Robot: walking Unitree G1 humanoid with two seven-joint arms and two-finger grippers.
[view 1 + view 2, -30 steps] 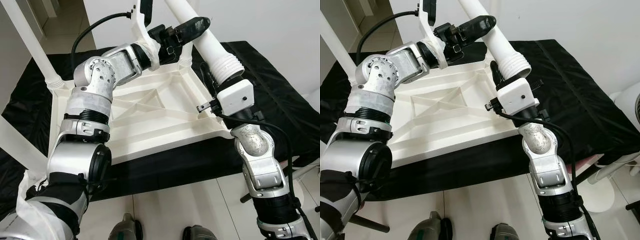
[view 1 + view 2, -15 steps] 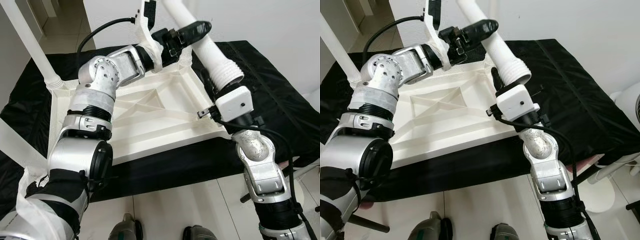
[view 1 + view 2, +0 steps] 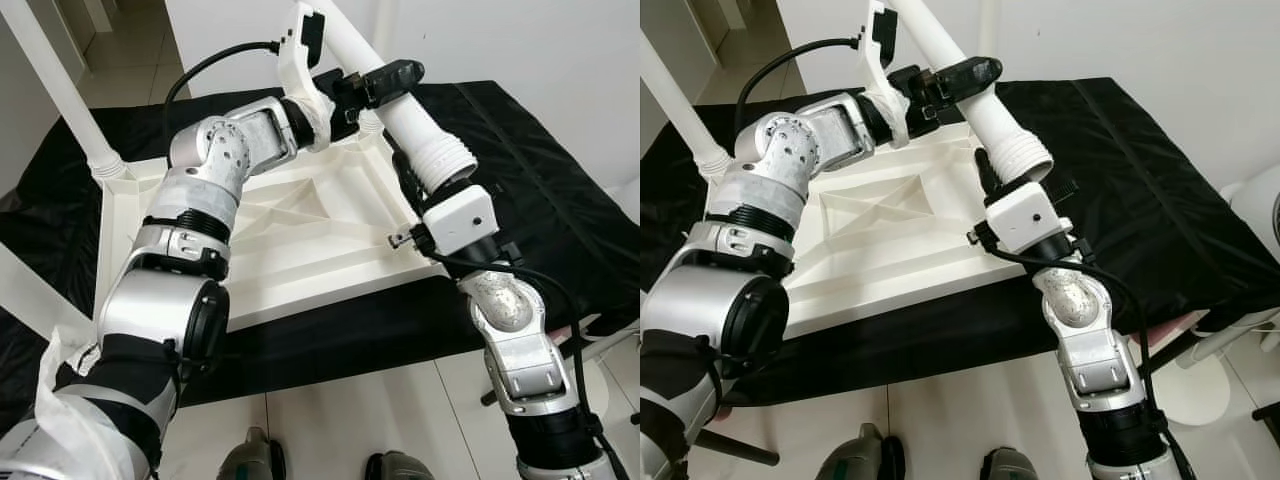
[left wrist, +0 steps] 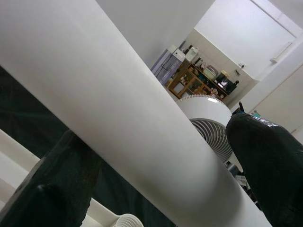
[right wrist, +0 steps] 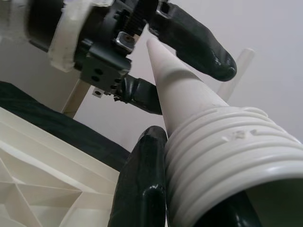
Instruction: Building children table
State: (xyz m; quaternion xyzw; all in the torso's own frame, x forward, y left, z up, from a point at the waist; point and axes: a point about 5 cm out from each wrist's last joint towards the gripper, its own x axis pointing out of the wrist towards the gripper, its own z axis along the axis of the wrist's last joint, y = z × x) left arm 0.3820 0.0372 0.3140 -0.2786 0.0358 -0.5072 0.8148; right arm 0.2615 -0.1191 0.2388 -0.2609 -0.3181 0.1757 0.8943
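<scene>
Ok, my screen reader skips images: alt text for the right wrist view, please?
A white table leg with a threaded end, held between the right gripper's black fingers. Farther up, the left gripper clasps the same leg, above the upturned white tabletop.

The white table leg (image 3: 415,120) narrows upward and ends short of the top edge. The right end effector (image 5: 189,208) has one finger (image 5: 144,184) showing; the other is largely hidden behind the leg's threaded end (image 5: 227,156).
</scene>
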